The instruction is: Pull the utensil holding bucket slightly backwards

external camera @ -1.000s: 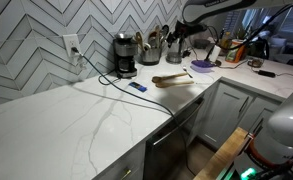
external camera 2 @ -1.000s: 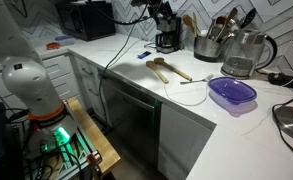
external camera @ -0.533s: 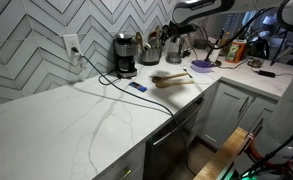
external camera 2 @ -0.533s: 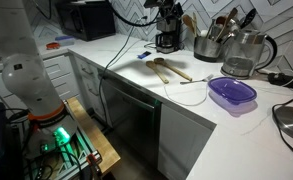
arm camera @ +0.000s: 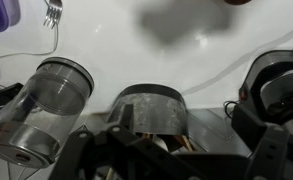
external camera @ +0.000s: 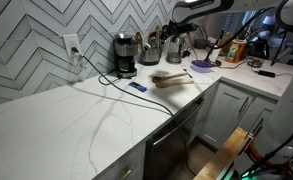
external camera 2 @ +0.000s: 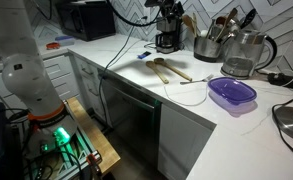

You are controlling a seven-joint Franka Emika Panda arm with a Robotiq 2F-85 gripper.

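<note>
The utensil bucket (arm camera: pixel 151 108) is a round grey metal pot holding wooden utensils. It stands at the back of the white counter between a glass kettle (arm camera: pixel 46 100) and a black coffee maker (arm camera: pixel 278 88). It shows in both exterior views (external camera: pixel 152 50) (external camera 2: pixel 207 46). My gripper (arm camera: pixel 176 160) hovers above the counter near the bucket, its dark fingers spread apart and empty at the bottom of the wrist view. It also shows in both exterior views (external camera: pixel 175 27) (external camera 2: pixel 167 14). The fingers touch nothing.
Two wooden spoons (external camera 2: pixel 167 70) lie near the counter's front edge. A purple lidded bowl (external camera 2: pixel 232 93) sits beside the kettle (external camera 2: pixel 242 56). A black cable (external camera: pixel 111 78) runs from the wall outlet (external camera: pixel 72 46) across the counter. Bottles (external camera: pixel 234 47) stand further along.
The arm and gripper have moved along the counter towards the bucket and coffee maker over the last second. Since half a second ago it has barely moved. Nothing on the counter has shifted.
</note>
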